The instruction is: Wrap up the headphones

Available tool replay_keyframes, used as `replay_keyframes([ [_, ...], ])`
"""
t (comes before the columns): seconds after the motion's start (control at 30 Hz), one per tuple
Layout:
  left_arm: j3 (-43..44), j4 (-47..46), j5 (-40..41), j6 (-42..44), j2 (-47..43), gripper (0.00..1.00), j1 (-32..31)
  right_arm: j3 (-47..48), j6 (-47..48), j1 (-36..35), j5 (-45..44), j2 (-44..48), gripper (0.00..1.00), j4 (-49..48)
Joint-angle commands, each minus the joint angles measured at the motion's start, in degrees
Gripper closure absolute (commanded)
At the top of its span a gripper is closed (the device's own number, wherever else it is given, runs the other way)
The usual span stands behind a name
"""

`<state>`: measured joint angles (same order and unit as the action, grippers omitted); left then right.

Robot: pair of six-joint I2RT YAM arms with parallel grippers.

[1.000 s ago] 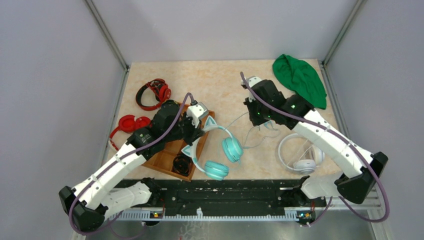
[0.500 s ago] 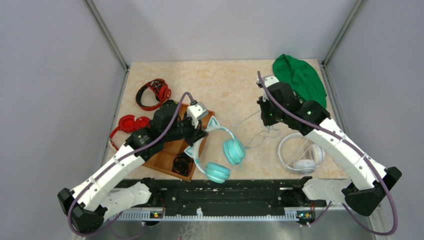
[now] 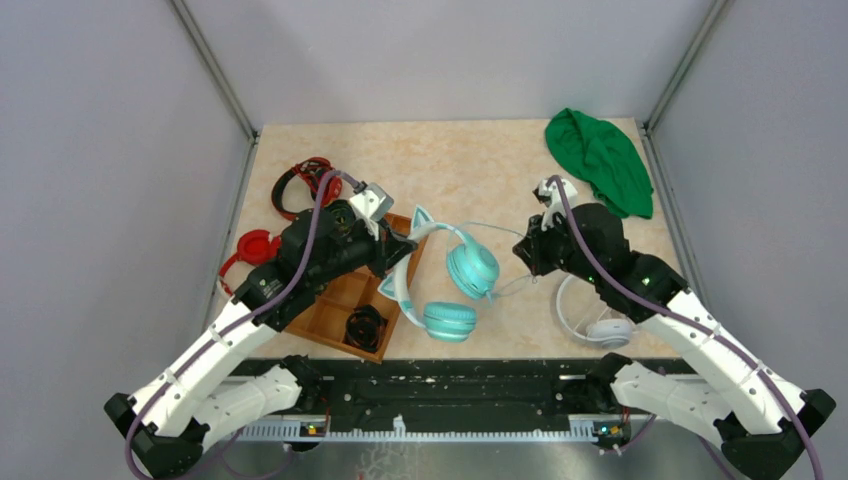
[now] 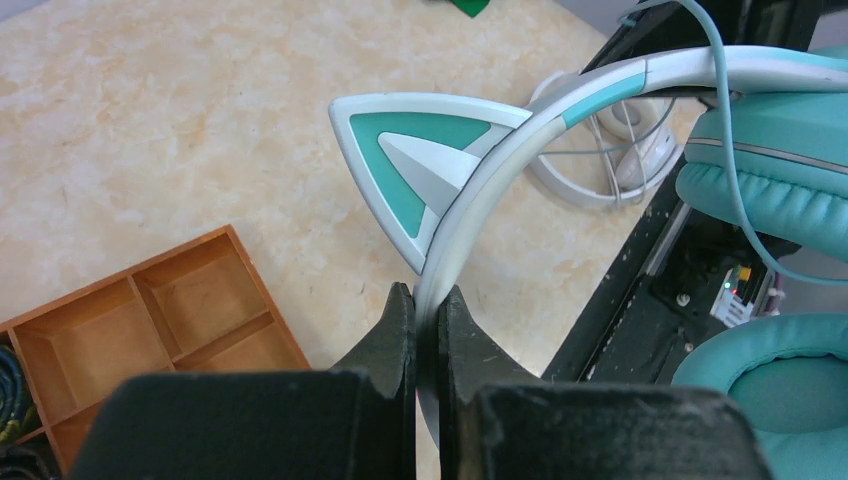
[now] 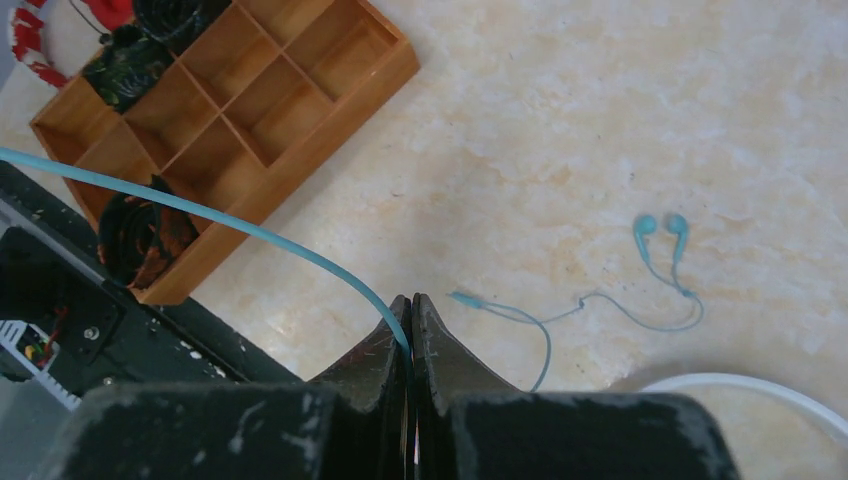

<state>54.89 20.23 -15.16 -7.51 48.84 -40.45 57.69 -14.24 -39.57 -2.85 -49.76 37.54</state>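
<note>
The fingers (image 4: pixel 396 335) of your left gripper (image 4: pixel 427 300) are clamped hard on the pale headband of the headphones (image 4: pixel 470 170), just below one pointed cat ear, with only the thickness of the band between them. Your right gripper (image 5: pixel 411 305) is pinched fully closed on the thin teal cable (image 5: pixel 200 212), which leaves its tips in a slack curve towards the headphones. From above, the headphones (image 3: pixel 470 268) hang over the middle of the tabletop (image 3: pixel 440 165), a little towards the near edge. Their headband is at the right side of the wooden tray (image 3: pixel 330 310) and their two teal cups point towards your right arm. The cups hang clear of the surface. A coiled black cord (image 3: pixel 365 325) lies in the tray's near compartment. Two red headphones (image 3: pixel 308 185) lie by the left edge, one beyond the tray and one just beside it. White headphones (image 3: pixel 590 320) lie near the right end of the near edge, partly under your right arm. A green cloth (image 3: pixel 600 160) sits in the far right corner. A pair of small teal earbuds (image 5: pixel 650 225) lies on the bare surface beyond your right gripper.
</note>
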Motion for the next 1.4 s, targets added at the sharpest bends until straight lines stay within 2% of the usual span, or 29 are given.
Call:
replay_keyframes([
  [0.0,5.25,-8.64,1.59,-5.66,0.04,1.0,-0.13,-1.95,-1.45,0.45,3.86,1.4,1.0,-9.66],
  [0.27,7.07,-7.64,5.25,-6.38,1.52,1.0,-0.07,-4.21,-3.95,0.37,-10.61,8.5,1.0,-11.0],
  [0.37,6.98,-7.94,5.32,-6.68,1.76,1.0,-0.07,-4.5,-4.45,0.39,-13.59,10.35,1.0,-10.47],
  [0.57,7.58,-9.36,5.83,-9.17,1.86,1.0,-0.03,-6.05,-5.46,0.37,-7.47,8.58,1.0,-11.79],
  [0.67,8.29,-9.96,7.94,-12.28,2.16,1.0,0.0,-9.75,-6.46,0.41,-1.51,7.5,1.0,-15.89],
  [0.9,11.78,-11.89,12.83,-16.35,2.65,1.0,-0.02,-18.5,-9.45,0.38,2.56,7.75,1.0,-29.88],
  [0.93,12.46,-11.89,12.38,-15.76,3.04,1.0,-0.07,-20.32,-10.74,0.42,2.59,7.7,0.93,-33.19],
  [1.0,13.97,-11.24,11.73,-15.01,4.12,1.0,-0.07,-24.71,-12.62,0.42,3.98,7.11,0.68,-41.0],
  [1.03,14.85,-10.95,11.42,-14.81,4.64,1.0,-0.12,-26.47,-13.69,0.46,4.3,6.45,0.6,-44.51],
  [1.13,15.97,-11.58,10.0,-14.12,5.41,1.0,-0.07,-31.82,-15.36,0.34,5.04,3.87,0.51,-55.87],
  [1.2,16.82,-11.66,9.93,-14.5,5.6,1.0,-0.07,-38.31,-16.86,0.2,4.66,2.9,0.32,-68.6],
  [1.3,18.99,-10.81,10.63,-14.39,6.17,1.0,-0.07,-47.53,-17.56,-0.55,0.41,2.55,0.28,-88.61],
  [1.37,20.64,-9.88,11.03,-14.17,6.77,1.0,-0.07,-49.36,-15.81,-0.83,-1.53,2.83,0.27,-92.26],
])
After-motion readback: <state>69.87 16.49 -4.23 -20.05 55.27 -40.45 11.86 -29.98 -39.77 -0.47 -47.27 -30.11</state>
